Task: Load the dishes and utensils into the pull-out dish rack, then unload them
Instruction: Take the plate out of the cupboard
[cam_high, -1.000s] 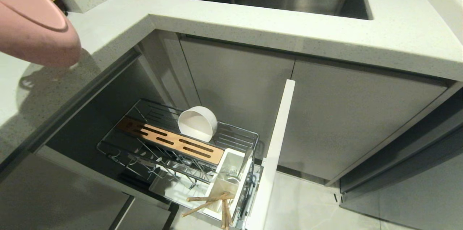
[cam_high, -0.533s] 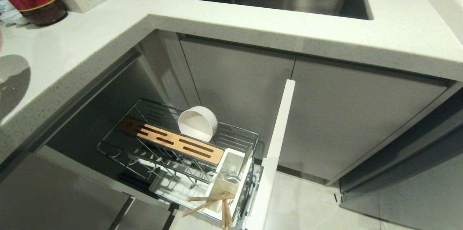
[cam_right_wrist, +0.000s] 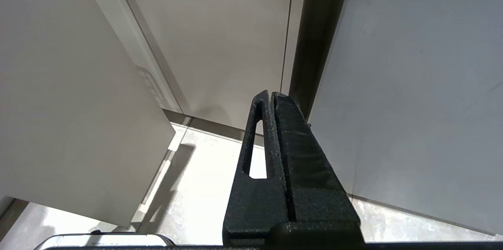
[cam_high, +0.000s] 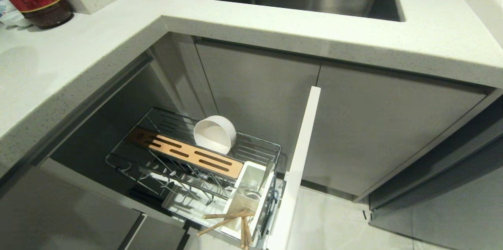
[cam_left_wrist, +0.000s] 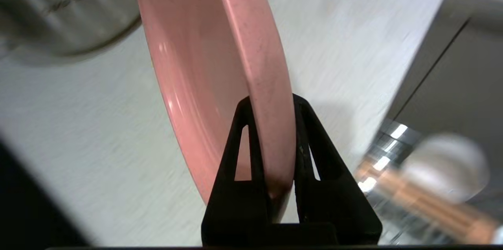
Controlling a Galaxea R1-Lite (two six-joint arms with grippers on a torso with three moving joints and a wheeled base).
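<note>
Head view first, from my left: a red-lidded jar stands on the bench, and below its edge the pull-out dish rack sits open. Its bowl lies tipped on its side behind the wooden strip; the chopsticks jut from the white utensil holder. On my left wrist feed, the left end effector is clamped on the rim of the pink plate, held on edge above the bench. On the right wrist feed, the right end effector hangs closed and empty beside cabinet fronts.
</note>
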